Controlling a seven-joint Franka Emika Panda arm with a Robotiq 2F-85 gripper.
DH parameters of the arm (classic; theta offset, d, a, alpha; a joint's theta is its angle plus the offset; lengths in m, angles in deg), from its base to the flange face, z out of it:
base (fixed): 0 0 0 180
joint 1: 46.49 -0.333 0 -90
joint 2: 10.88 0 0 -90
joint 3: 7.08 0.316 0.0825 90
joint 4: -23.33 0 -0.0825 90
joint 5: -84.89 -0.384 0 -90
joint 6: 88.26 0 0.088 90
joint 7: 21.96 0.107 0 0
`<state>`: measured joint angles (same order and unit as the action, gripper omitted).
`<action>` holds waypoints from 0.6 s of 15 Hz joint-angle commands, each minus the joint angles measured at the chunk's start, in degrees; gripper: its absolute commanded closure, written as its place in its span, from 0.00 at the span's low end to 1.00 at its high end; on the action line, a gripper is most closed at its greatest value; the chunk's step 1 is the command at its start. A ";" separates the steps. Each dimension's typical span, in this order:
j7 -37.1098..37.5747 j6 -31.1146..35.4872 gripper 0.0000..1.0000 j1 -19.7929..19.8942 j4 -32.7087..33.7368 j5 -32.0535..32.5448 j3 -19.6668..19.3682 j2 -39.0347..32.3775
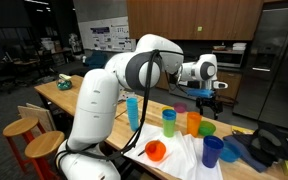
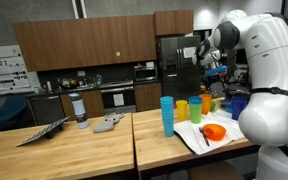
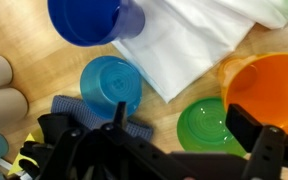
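A white robot arm reached over a wooden table [image 3: 34, 50] crowded with bright plastic cups. Its gripper [image 1: 206, 97] hovered above them with the jaws spread wide and nothing between them. In the wrist view, which looked straight down, a green bowl [image 3: 206, 128] sat almost directly under the gripper, a little off centre toward one dark finger [image 3: 256, 128]. It stood upright with its mouth facing up, so its axis ran vertically, in line with the gripper above. An orange cup [image 3: 269, 88] stood just beside it, partly hidden by that same finger. A light blue bowl [image 3: 111, 85] stood near on the opposite side, toward the other finger. A dark blue cup [image 3: 84, 18] stood farther off, beside a rumpled white cloth [image 3: 199, 45]. Two cardboard tubes [image 3: 4, 98] lay on the bare wood well apart from the green bowl. In both exterior views the cups clustered at the end of the table by the robot's base.
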<state>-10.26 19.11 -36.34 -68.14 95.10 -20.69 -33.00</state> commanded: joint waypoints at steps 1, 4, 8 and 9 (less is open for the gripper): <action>1.32 5.30 0.00 -0.02 -4.55 -0.22 0.56 3.06; 3.28 6.40 0.00 0.07 -5.82 -2.44 0.85 2.89; 4.19 5.34 0.00 0.79 -5.88 -6.70 0.83 2.43; 4.64 5.48 0.00 0.78 -6.29 -7.46 0.79 2.65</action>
<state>-6.80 24.50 -36.19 -72.62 89.83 -20.21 -32.22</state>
